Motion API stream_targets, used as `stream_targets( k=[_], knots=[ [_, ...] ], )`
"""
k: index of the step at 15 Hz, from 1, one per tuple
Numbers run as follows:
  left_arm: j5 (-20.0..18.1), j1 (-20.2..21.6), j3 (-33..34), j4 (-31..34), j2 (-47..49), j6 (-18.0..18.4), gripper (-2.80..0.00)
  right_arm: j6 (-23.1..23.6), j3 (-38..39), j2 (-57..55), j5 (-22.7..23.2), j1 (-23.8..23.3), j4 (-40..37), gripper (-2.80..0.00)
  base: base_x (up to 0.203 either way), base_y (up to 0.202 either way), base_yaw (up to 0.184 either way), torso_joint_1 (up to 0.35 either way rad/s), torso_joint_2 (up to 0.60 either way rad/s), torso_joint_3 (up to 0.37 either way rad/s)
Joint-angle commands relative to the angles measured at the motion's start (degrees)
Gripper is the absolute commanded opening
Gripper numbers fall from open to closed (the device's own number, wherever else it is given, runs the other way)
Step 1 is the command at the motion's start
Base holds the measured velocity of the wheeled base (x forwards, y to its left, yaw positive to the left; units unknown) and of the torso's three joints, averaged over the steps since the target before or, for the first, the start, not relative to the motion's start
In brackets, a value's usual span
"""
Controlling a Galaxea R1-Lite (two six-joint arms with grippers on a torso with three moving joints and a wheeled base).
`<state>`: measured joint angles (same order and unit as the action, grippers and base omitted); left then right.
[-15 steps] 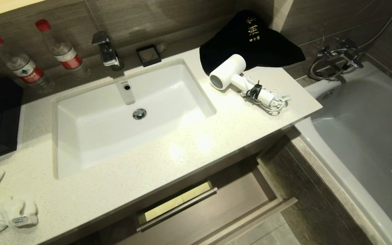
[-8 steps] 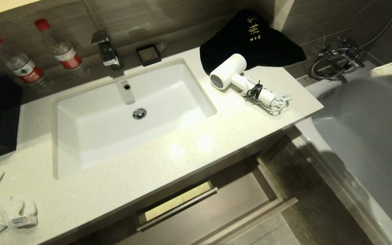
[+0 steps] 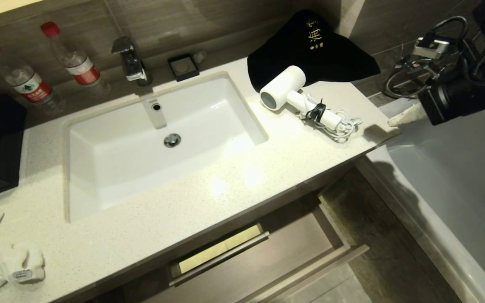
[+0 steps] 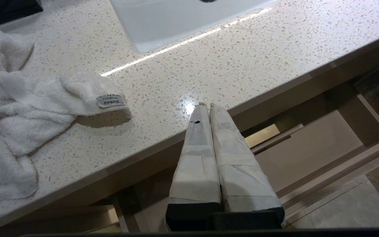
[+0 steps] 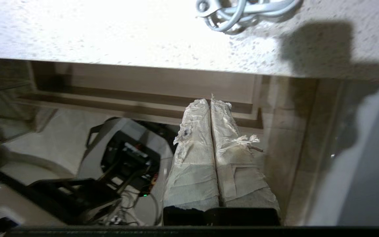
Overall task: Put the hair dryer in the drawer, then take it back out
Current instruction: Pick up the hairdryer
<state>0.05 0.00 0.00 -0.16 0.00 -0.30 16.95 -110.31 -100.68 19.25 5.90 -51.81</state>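
Swinging into view from the right now: right gripper, taped fingers pressed together on nothing, hanging just off the counter's end near the hair dryer, so looking like the reach is only starting. Dryer lying on the counter beside the black cloth, drawer hanging open with nothing showing inside. Left gripper idling closed and empty by the counter edge.

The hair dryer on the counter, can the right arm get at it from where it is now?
Probably yes. The right gripper hangs just past the counter's end, with bare countertop between it and the hair dryer; its jaws are shut.
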Motion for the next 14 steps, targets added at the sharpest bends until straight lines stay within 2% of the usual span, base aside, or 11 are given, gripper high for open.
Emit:
stream_targets(
  k=[1, 3, 4, 5, 7, 10, 14],
  knots=[
    [0.04, 0.00, 0.00, -0.02, 0.06, -0.05, -2.80, 3.17, 0.95, -2.16, -1.02, 1.05, 1.59, -2.80, 0.000, 0.000, 0.000, 0.000, 0.00, 0.000],
    [-0.03, 0.00, -0.01, -0.02, 0.09, -0.05, -2.80, 7.45, -0.02, -5.20, 1.56, 2.13, 4.31, -2.80, 0.000, 0.000, 0.000, 0.001, 0.02, 0.010],
    [0.04, 0.00, 0.00, -0.02, 0.05, -0.05, -2.80, 8.39, -0.50, -6.37, 5.53, 2.61, 5.99, 0.00, 0.000, 0.000, 0.000, 0.002, 0.03, 0.022],
    [0.02, 0.00, -0.01, -0.02, 0.08, -0.05, -2.80, 11.09, -0.70, -7.29, 8.29, 3.28, 7.18, 0.00, 0.000, 0.000, 0.000, -0.002, 0.04, 0.031],
    [0.02, 0.00, 0.00, -0.02, 0.09, -0.05, -2.80, 18.00, -0.78, -8.86, 10.40, 3.90, 7.84, 0.00, 0.000, 0.000, 0.000, -0.014, 0.05, 0.025],
    [-0.05, 0.00, 0.00, -0.02, 0.09, -0.05, -2.80, 18.91, -0.96, -9.89, 11.25, 3.94, 9.28, 0.00, 0.000, 0.000, 0.000, -0.035, 0.06, 0.034],
    [0.04, 0.00, -0.03, -0.02, 0.09, -0.05, -2.80, 19.00, -1.05, -11.27, 11.50, 3.90, 18.06, 0.00, 0.000, 0.000, 0.000, -0.017, 0.02, 0.014]
  ],
)
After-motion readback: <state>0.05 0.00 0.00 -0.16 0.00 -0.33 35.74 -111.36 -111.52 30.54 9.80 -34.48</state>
